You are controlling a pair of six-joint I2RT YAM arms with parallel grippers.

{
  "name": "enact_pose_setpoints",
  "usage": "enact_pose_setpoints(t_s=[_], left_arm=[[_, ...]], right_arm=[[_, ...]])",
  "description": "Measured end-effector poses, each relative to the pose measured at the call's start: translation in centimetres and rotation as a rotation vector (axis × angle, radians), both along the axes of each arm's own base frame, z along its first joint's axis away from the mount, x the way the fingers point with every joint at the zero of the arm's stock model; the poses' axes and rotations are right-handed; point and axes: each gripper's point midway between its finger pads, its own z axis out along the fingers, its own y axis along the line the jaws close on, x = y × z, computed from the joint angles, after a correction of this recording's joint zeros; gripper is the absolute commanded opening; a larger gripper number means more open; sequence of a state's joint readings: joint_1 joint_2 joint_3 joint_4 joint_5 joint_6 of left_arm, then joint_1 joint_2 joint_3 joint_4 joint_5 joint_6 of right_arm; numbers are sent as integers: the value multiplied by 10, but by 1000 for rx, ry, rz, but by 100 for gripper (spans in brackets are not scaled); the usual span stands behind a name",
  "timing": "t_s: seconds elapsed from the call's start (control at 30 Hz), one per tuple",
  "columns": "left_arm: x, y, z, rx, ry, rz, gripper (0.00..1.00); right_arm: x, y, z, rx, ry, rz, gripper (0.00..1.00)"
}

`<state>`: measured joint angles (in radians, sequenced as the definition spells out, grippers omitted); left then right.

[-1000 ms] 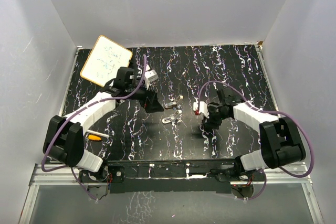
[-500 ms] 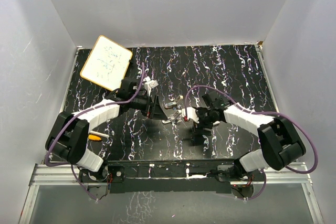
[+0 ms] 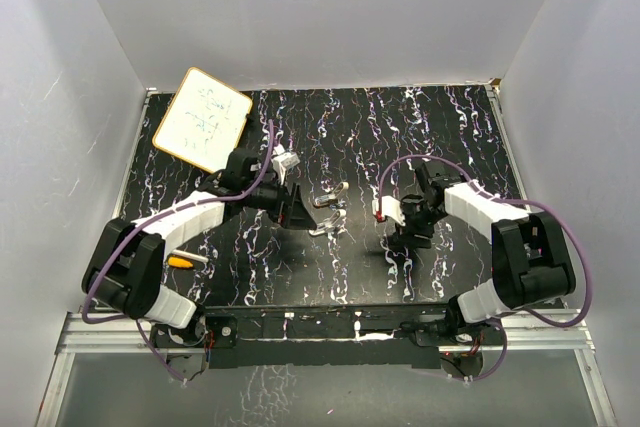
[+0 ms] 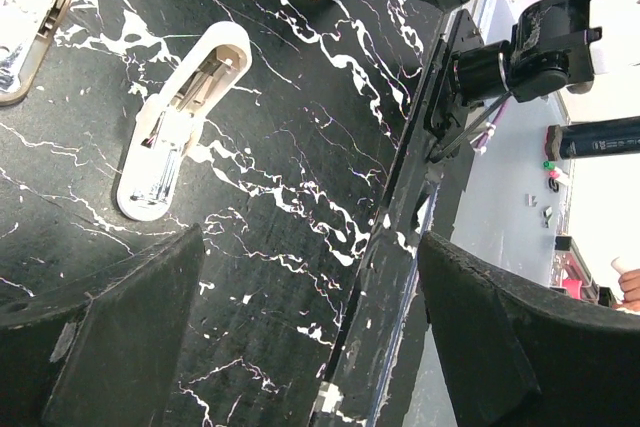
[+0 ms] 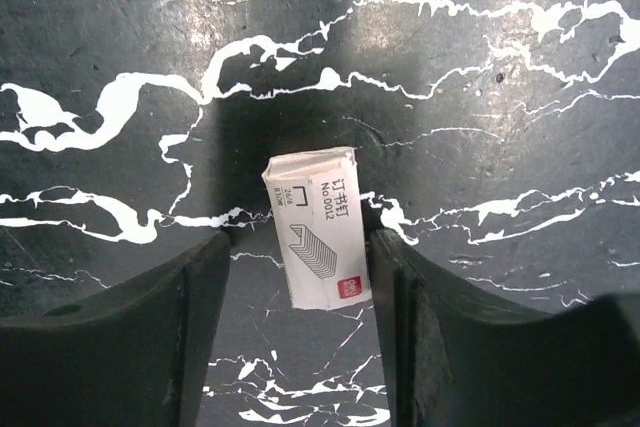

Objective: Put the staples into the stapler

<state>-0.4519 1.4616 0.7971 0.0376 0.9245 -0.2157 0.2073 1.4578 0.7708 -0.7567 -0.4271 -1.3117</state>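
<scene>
The staple box (image 5: 318,227) lies flat on the right half of the counter, about midway between its far and near edges. It sits directly between the fingers of the right gripper (image 5: 300,239). Those jaws stand wide, one on each side of the box and not clamped on it. The box lies closer to one finger, with a clear gap at the other. Its long axis runs along the fingers, slightly skewed, so closing would pinch it across its short width. The left gripper (image 4: 310,277) is also wide and holds nothing, just left of the stapler (image 3: 326,228), which lies near the counter's middle. The right arm is plainly the nearer one to the box
</scene>
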Motion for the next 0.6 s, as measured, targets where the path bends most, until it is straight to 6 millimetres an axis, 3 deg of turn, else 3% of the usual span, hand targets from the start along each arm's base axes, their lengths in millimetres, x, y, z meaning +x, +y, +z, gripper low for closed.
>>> enact_pose_setpoints(t_s=[0.13,0.33,0.6], left_arm=[[-3,5,-6,1,22,21,86],[-16,16,-22,16,116,66,86],[-36,19,-40,-26,243,123,87]], right_arm=[[-1,7,-1,35,29,8,39],[-5,28,1,82,12,33,31],[-39,106,4,162,1,105,36]])
